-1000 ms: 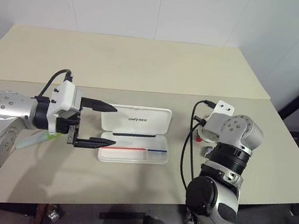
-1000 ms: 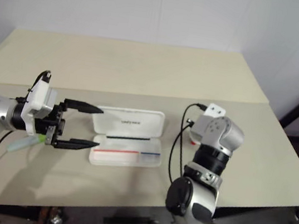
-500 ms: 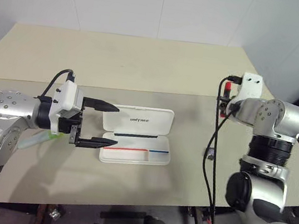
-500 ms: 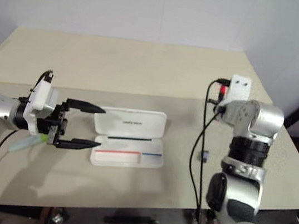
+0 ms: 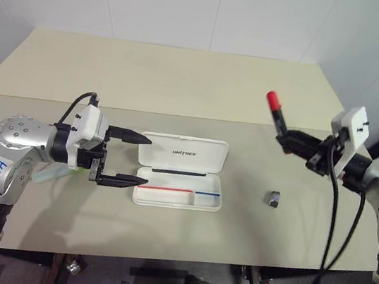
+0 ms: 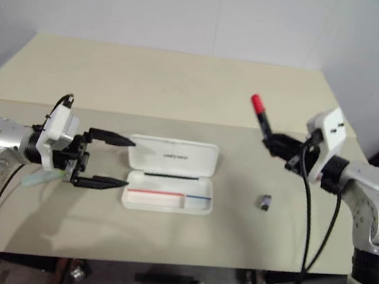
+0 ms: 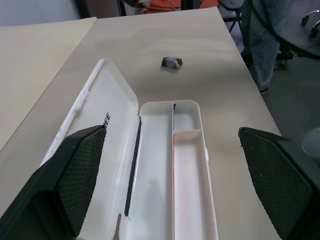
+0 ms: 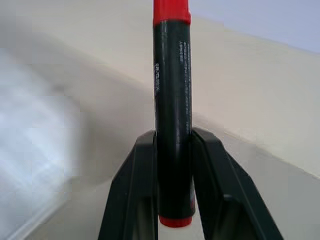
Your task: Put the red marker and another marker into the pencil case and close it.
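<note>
left end effector (image 5: 122, 156) spread at open pencil case (image 5: 181, 171) on table (image 5: 183, 91) | right end effector (image 5: 291, 141) has lifted off table, pinching red marker (image 5: 277, 114) well right of case | next: carry it into case

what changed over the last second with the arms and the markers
The right gripper rose off the tan table and turned level, lifting the slim red-and-black marker it is shut on. A small dark grey object now shows on the table below where the arm was. The left gripper stays open at the end of the open white hard-shell pencil case; the pale green-capped marker stays under the left arm.
</note>
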You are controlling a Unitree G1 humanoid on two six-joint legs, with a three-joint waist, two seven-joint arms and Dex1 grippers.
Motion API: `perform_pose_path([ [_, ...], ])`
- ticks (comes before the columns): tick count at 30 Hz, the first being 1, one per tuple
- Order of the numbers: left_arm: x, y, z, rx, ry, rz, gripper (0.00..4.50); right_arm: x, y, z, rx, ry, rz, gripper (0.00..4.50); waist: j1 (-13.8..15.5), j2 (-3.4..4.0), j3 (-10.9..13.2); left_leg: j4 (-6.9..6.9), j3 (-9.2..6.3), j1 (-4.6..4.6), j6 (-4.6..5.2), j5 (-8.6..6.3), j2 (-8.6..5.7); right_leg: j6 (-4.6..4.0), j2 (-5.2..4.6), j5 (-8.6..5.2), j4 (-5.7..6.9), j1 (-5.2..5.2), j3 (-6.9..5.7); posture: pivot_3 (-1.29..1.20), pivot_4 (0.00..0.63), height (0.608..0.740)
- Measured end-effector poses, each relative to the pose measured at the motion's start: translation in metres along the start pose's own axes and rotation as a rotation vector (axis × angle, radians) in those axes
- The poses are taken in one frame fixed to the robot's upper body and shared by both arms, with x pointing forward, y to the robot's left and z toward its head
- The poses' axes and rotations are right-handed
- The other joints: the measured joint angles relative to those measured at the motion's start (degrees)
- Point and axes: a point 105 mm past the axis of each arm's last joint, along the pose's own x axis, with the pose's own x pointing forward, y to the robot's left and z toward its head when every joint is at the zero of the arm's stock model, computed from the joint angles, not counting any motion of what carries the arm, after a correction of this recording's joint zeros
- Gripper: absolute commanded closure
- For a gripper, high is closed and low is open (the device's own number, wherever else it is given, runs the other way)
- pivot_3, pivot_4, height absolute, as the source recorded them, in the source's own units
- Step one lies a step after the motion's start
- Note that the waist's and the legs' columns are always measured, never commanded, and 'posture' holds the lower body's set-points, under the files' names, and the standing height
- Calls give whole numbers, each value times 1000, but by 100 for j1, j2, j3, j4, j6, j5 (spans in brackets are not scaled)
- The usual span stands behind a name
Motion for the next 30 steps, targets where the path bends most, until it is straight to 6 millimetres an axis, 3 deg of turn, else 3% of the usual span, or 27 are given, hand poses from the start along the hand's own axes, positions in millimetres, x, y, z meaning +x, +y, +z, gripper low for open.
perform_pose_path([
  [4,-13,-6,-15,-35,57,27,0,-9,26,5,-117,56,261,3899,21,0,0,35,0,8,6,-4,0,1,-1,1,0,11,1,0,150,740],
  [7,-22,-9,-22,-55,79,56,0,-8,47,-7,-193,115,463,3899,32,-3,4,30,-7,82,9,-6,2,-4,0,-2,-13,88,-7,0,150,740],
  [10,-35,-14,-26,-59,123,100,0,1,56,-20,-286,170,585,3899,4,-4,4,32,5,99,11,-7,2,-7,-6,1,-9,96,2,0,150,740],
  [21,-48,-37,-37,-84,182,173,0,70,92,-30,-462,161,783,3899,36,-4,4,32,-3,95,9,-8,6,-24,-9,-4,12,86,-14,0,150,740],
  [30,-50,-41,-37,-84,198,206,0,109,111,-34,-509,180,758,3899,36,-5,3,32,-7,94,8,-8,5,-29,-18,-7,16,86,-30,0,150,740],
])
